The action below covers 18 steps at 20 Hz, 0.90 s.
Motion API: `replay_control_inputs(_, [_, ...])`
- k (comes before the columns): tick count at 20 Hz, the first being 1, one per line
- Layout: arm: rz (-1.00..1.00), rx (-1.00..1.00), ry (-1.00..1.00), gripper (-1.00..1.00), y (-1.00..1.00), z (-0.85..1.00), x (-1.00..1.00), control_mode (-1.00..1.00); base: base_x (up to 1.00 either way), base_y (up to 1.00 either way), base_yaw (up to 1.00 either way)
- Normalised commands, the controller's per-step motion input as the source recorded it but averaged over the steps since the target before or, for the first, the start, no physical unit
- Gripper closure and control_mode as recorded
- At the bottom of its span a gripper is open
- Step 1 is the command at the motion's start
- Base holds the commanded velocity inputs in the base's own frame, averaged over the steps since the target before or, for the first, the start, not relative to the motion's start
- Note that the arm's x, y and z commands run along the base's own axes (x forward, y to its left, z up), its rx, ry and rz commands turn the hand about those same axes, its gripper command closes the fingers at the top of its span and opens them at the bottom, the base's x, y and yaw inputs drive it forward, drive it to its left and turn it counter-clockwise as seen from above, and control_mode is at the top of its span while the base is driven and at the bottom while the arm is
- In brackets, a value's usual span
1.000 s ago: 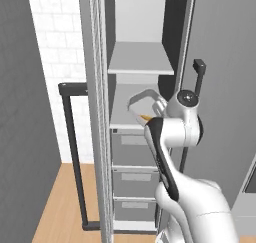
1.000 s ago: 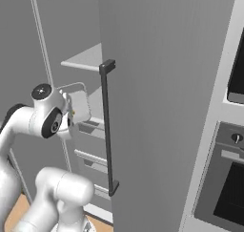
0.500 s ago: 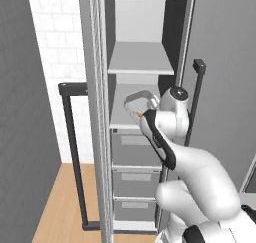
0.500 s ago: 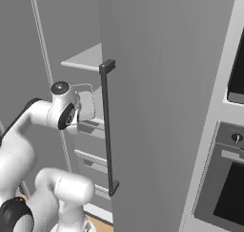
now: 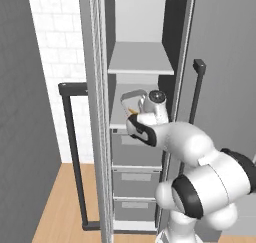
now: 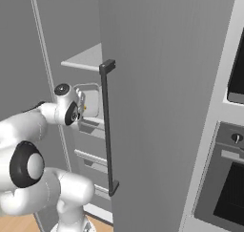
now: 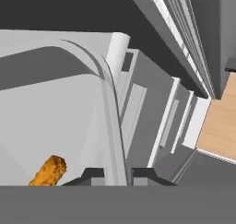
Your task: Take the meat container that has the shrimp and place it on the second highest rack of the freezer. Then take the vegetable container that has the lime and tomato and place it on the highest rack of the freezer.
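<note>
My gripper [image 7: 117,176] is shut on the rim of the pale meat container [image 7: 55,103], one fingertip on each side of its wall. The orange shrimp [image 7: 48,170] lies inside it near the fingers. In the left base view the container [image 5: 131,103] is held inside the open freezer [image 5: 95,112], just above the second highest rack [image 5: 117,123] and below the highest rack [image 5: 142,62]. From the right, the container [image 6: 90,100] shows past the door edge, with my gripper [image 6: 82,109] at its near rim. Whether the container touches the shelf I cannot tell.
Three grey drawers [image 5: 135,179] sit under the lower shelf. The left door's dark bar handle [image 5: 72,152] and the right door's handle [image 6: 108,131] flank the opening. An oven column [image 6: 228,178] stands at the far right. Wooden floor [image 7: 221,121] lies below.
The arm has folded forward and up toward the freezer. The hand with the container has moved a little left, deeper between the shelves. The grip has stayed shut.
</note>
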Motion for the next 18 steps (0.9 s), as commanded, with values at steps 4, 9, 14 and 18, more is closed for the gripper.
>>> replay_control_inputs(4, [-0.06,0.0,0.0,1.0,0.14,0.0,0.56,-1.0,0.0,0.0,0.0])
replay_control_inputs(9, [-0.04,0.02,0.0,1.0,0.08,-0.02,0.41,-1.0,0.0,0.0,0.0])
replay_control_inputs(14, [-0.05,0.05,0.0,1.0,0.0,-0.09,0.29,-1.0,0.0,0.0,0.0])
replay_control_inputs(18, [-0.06,0.04,0.0,1.0,0.0,-0.13,0.47,-1.0,0.0,0.0,0.0])
